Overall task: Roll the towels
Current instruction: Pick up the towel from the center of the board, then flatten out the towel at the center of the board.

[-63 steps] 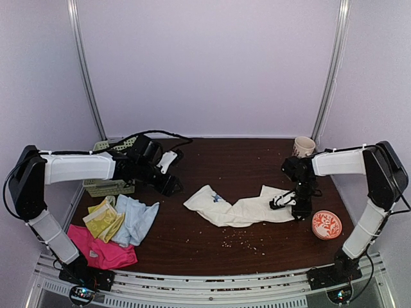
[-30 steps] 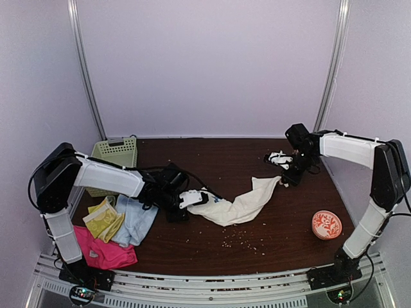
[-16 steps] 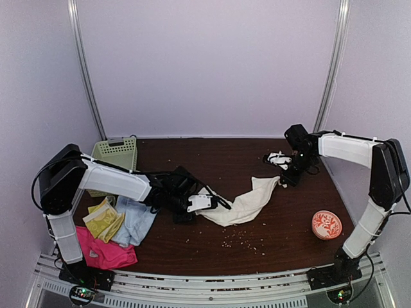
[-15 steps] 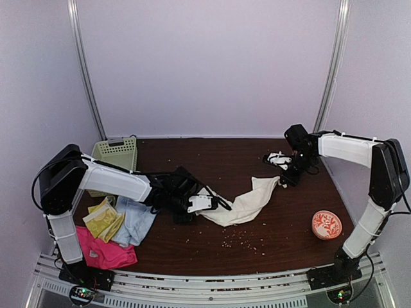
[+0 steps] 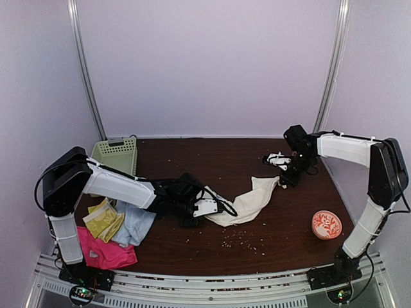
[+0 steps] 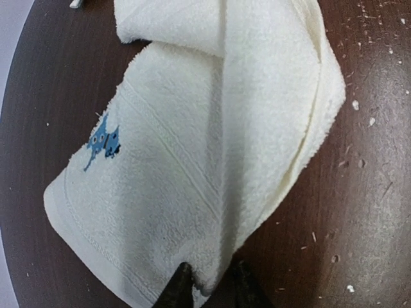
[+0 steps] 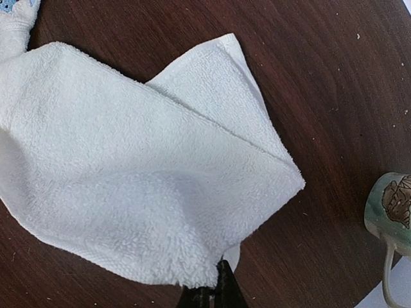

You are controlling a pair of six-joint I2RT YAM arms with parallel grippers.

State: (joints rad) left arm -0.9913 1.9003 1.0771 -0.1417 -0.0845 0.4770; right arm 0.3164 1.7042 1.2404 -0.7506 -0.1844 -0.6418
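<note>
Cream-white towel (image 6: 212,147) sits between left end effector (image 6: 209,285) fingertips.

Bare table (image 5: 212,160) behind the cream towel (image 5: 247,204); basket (image 5: 117,153) far left; mug (image 7: 390,208), red dish (image 5: 327,225) right.

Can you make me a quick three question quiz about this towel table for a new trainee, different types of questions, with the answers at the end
1. True or false: the right gripper is shut on a corner of the cream-white towel.
2. Multiple choice: where does the pale green basket sit in the top view? A) far left of the table B) beside the orange patterned dish C) under the right arm
3. Short answer: in the left wrist view, what small mark shows on the cream-white towel?

Key
1. True; its fingers pinch the towel's edge.
2. A
3. A small blue embroidered motif, on the end where the left gripper has its fingers around the towel's edge.
</note>
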